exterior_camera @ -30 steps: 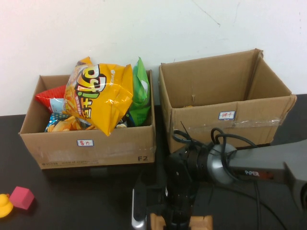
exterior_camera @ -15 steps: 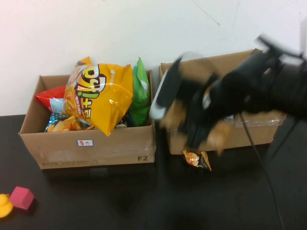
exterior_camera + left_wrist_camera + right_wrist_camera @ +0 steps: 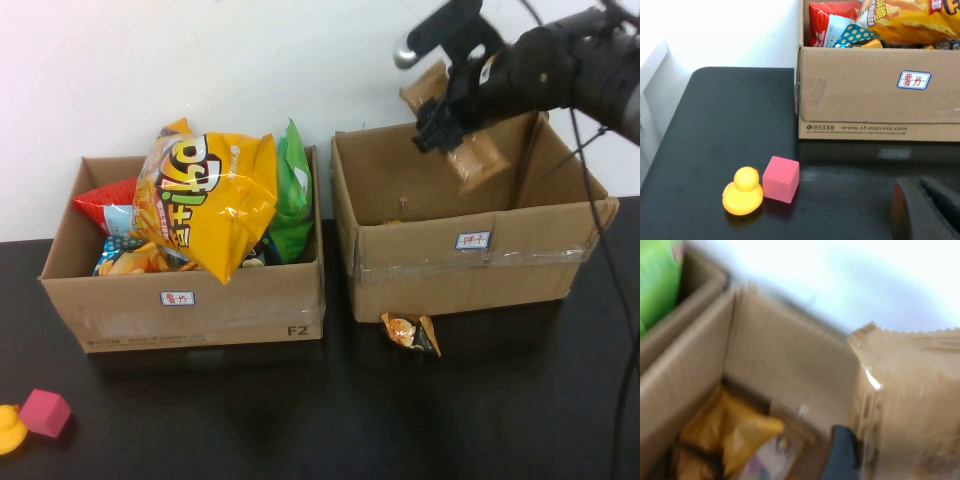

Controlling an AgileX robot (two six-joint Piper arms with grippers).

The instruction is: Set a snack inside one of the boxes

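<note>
Starting from my left: a yellow duck (image 3: pixel 742 192) and a pink cube (image 3: pixel 781 172) sit just beside each other on the black table (image 3: pixel 180 410), near its left edge. My left gripper (image 3: pixel 927 210) hangs low over the table near them, in front of the left box (image 3: pixel 185 300), and I honestly can't tell how its jaws stand, only a dark bit shows in the left wrist view.

That left box is stuffed: a big orange chip bag (image 3: pixel 205 200) sticks up out of it, with a red bag (image 3: pixel 105 205) on one side and a green bag (image 3: pixel 293 190) against the wall nearest the other box.

Next comes the right box (image 3: pixel 470 255), open on top. A small orange packet (image 3: pixel 410 333) lies on the table touching its front wall. In the right wrist view a yellow bag (image 3: pixel 730 435) lies on its floor.

My right gripper (image 3: pixel 452 112) is up high over the back of the right box, jaws clamped on a tan snack (image 3: pixel 468 140), which hangs above the box opening, not inside yet.
</note>
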